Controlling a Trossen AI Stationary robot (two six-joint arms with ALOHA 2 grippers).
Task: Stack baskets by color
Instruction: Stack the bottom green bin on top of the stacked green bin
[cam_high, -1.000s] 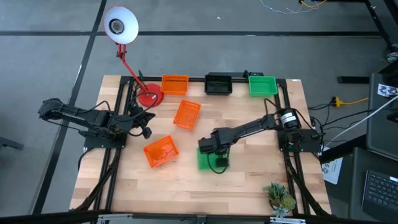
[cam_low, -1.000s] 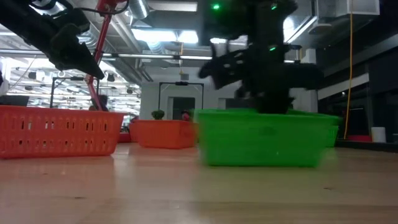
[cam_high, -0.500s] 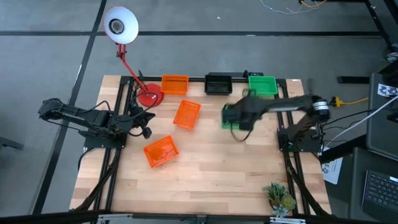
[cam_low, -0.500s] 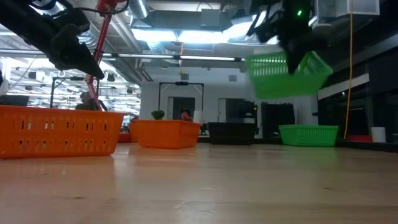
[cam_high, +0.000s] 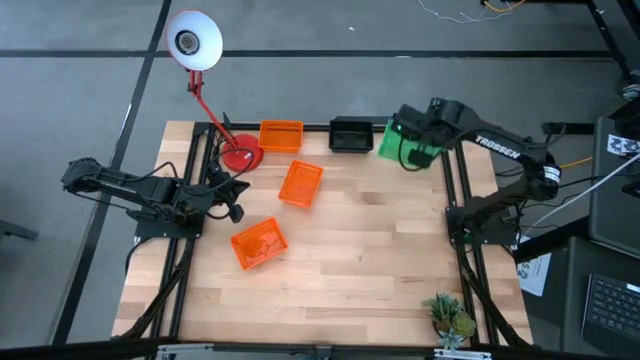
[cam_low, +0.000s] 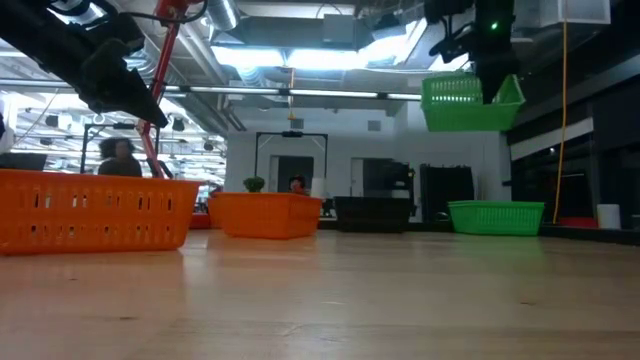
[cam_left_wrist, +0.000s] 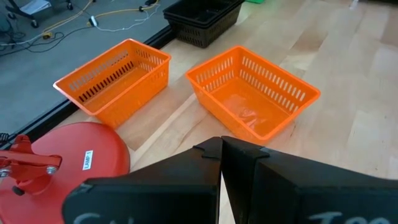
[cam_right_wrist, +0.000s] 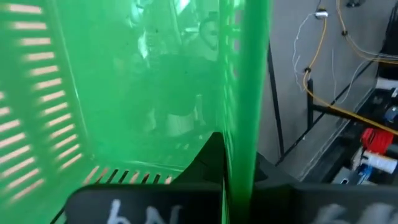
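My right gripper (cam_high: 413, 146) is shut on a green basket (cam_low: 470, 103), held high over the table's far right corner. Below it another green basket (cam_low: 496, 217) rests flat on the table. A black basket (cam_high: 351, 134) and an orange basket (cam_high: 281, 136) sit along the far edge. Two more orange baskets (cam_high: 301, 184) (cam_high: 259, 243) lie left of centre. My left gripper (cam_left_wrist: 221, 146) is shut on nothing and hovers at the left, near the lamp's base. My right gripper pinches the rim of one side wall (cam_right_wrist: 239, 124) of the green basket, with one finger (cam_right_wrist: 208, 158) inside the basket and the other outside. The fingers come slanting down from above. The basket hangs clear of the table, nearly level, its open side up.
A desk lamp stands at the far left with its red base (cam_high: 240, 155) on the table and its white head (cam_high: 193, 40) beyond the edge. A small plant (cam_high: 448, 315) sits at the near right corner. Bare wood lies across the table's middle and near side.
My right gripper has lifted the green basket off the middle of the table. It has carried the basket up and toward the far right corner, turning as it went. The basket now hangs above the green basket there. My left arm has kept still.
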